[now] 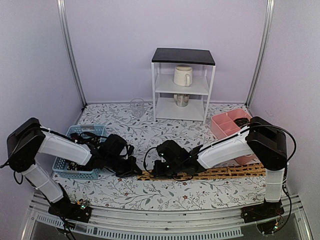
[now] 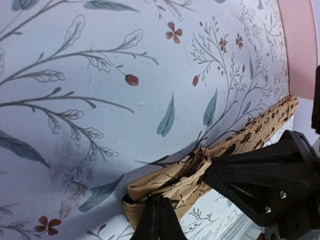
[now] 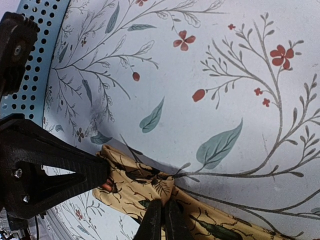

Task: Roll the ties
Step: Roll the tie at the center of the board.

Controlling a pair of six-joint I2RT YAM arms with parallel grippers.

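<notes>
Top external view gives you the whole picture. The tan-orange fabric necktie with dark brown lattice pattern (image 1: 225, 172) lies as a long straight strip on the flower-printed table (image 1: 150, 200), near its front edge, running from the middle to the right side. Only its left end is worked. In the left wrist view this end is folded over itself into a small flat loop, perhaps 1 or 2 turns. It is not a tight roll yet.

The left claw (image 2: 156, 222) is fully closed and presses against the folded end of the tie. The right claw (image 3: 161, 220) is very narrow, its 2 fingertips almost together, and it nips the fabric just beside the fold. The 2 claws are close together, nearly touching.

So, in my judgement, you are at the very start of the rolling. The first fold is made, and nearly the whole length of this tie is left to wind up.

For other ties, I see dark things in the blue plastic mesh basket (image 1: 75, 173) on the left. There is also something dark in 1 compartment of the pink divided tray (image 1: 222, 127) on the right. They are too small to say if they are ties, or rolled ones.
</notes>
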